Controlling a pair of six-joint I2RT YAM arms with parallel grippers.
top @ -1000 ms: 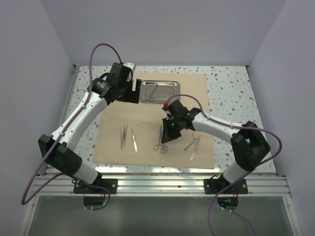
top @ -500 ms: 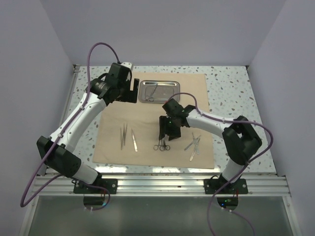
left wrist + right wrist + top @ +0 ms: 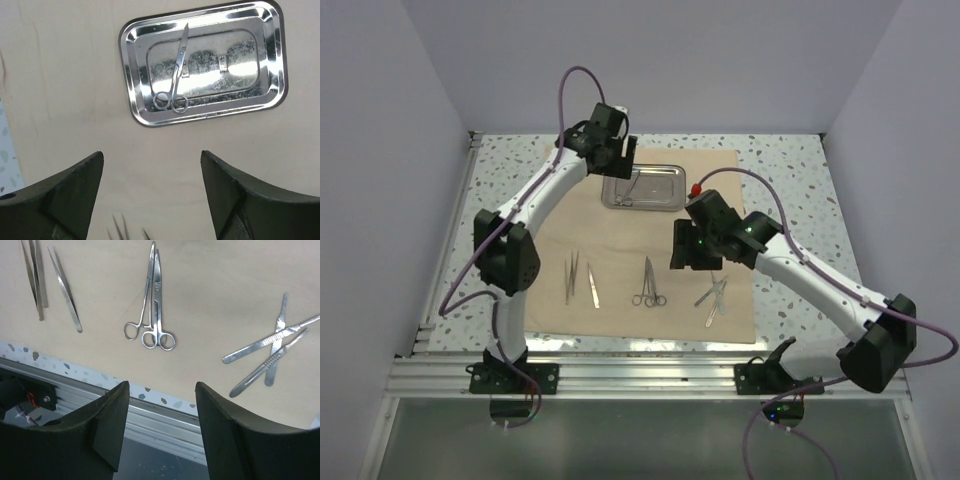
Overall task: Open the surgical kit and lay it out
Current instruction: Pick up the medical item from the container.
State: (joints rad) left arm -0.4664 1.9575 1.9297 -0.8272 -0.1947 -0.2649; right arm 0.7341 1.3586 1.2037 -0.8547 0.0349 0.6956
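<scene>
Now the left gripper [image 3: 151,157] is hovering with its fingers spread and nothing between them. It is looking down on the steel tray [image 3: 272,60] near the far edge of the tan cloth wrap [image 3: 620,230], where one pair of scissors [image 3: 175,75] is lying in the left half. The right gripper [image 3: 161,390] is hanging spread and empty above the two forceps [image 3: 152,315] lying side by side near the cloth's near edge, between the tweezers [image 3: 65,290] and the crossed scalpel handles [image 3: 270,347]. Laying-out seems nearly finished, and the scissors are probably the last piece. Lifting them is calling for a low, narrow pinch across the flat blades. A second ago the right gripper was pressed shut low over the forceps, and the left one was waiting left of the tray.
</scene>
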